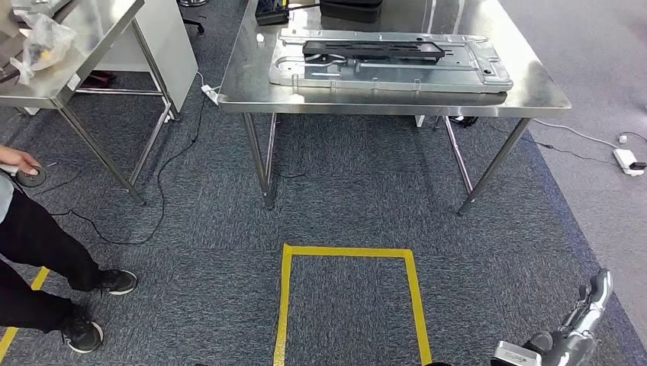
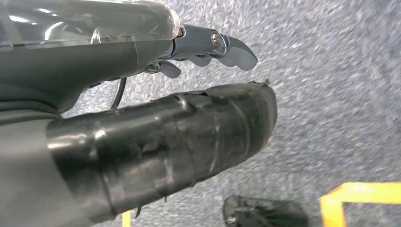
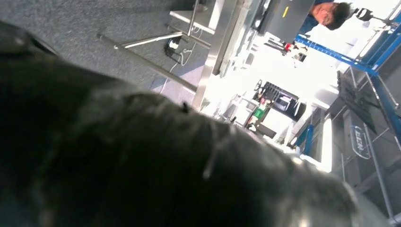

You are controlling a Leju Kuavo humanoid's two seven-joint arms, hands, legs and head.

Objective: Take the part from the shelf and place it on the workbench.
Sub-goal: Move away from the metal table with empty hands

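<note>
Grey carpet (image 1: 358, 206) covers the floor where I stand, marked with a yellow tape outline (image 1: 347, 290) just in front of the robot. Down at the lower right of the head view, the right hand (image 1: 591, 305) is held raised beside the body, over the carpet; its fingers point upward in that picture, but whether they are spread or curled I cannot tell, and the right wrist view is too dark and blurred to settle it. In the left wrist view the left hand (image 2: 198, 52) hangs over the carpet with nothing in it, its fingers held loosely apart beside the thick, black-wrapped thumb (image 2: 189, 142).

Beyond the tape outline stands the steel workbench (image 1: 534, 95) on thin metal legs. On its top lies the part (image 1: 389, 65), a flat silvery metal panel with a black strip (image 1: 374, 49) resting along it, well apart from both hands. To the left is a second steel table (image 1: 69, 84) with a crumpled plastic bag (image 1: 42, 42) on it. A person (image 1: 46, 267) in dark trousers and black shoes stands at the left edge. A white power strip (image 1: 627, 160) lies on the carpet at the far right.
</note>
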